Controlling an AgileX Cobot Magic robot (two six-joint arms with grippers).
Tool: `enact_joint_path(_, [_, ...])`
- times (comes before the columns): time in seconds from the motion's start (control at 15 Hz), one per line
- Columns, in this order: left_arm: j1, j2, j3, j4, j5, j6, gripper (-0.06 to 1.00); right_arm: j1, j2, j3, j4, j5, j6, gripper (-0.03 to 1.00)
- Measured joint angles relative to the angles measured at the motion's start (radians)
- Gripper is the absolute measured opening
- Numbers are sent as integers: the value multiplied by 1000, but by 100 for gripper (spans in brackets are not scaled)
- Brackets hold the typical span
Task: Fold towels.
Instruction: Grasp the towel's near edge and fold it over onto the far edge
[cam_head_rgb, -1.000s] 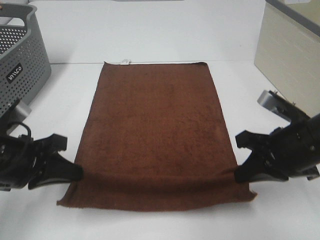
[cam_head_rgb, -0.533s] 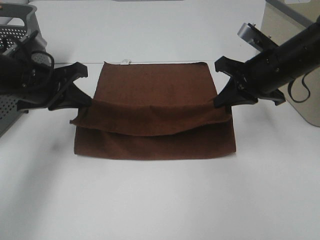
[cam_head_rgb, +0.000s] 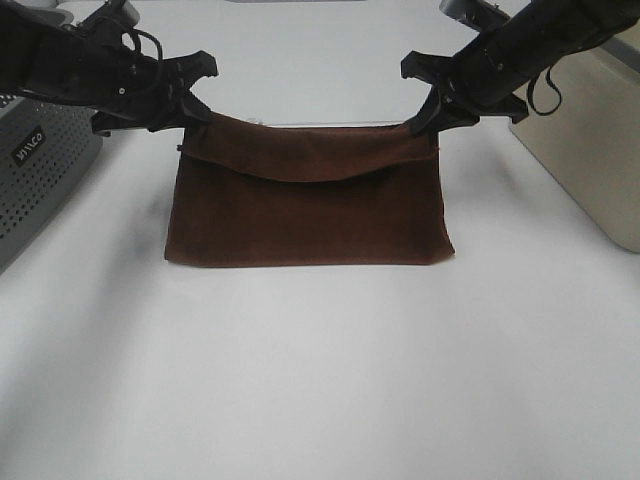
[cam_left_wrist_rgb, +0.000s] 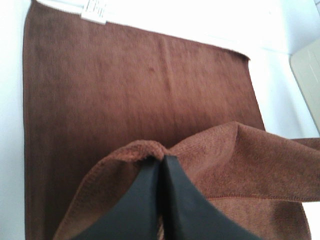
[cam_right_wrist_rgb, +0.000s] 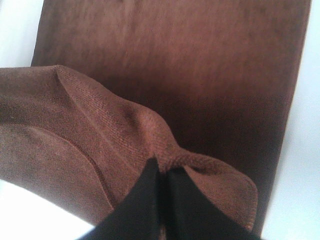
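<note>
**Near edge is arriving at the far edge: first fold is almost closing**

Both arms are carrying the front edge of the towel (cam_head_rgb: 310, 220) toward the back of the table (cam_head_rgb: 320, 390). A second ago that edge was held just off the table at the front. Half a second ago it was hanging over the middle. Now it is nearly meeting the far edge, so the towel is lying doubled across the table's centre, its top layer sagging between the held corners. The left gripper (cam_head_rgb: 190, 120) is clamping the left corner with its jaws pressed together on the cloth, and the right gripper (cam_head_rgb: 425, 122) is doing likewise on the right corner. By my reading, the arms are nearing the end of the first fold, with only lowering and letting go remaining.
</note>
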Motion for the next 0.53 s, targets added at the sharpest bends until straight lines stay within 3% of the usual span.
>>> enact_joint_path(0.27, [0, 164, -195, 0, -86, -2, 0, 0, 174, -287, -100, 0, 39, 0])
enact_joint_path(0.53, [0, 291, -366, -2, -153, -3, 0, 0, 284, -431, -166, -52, 67, 0])
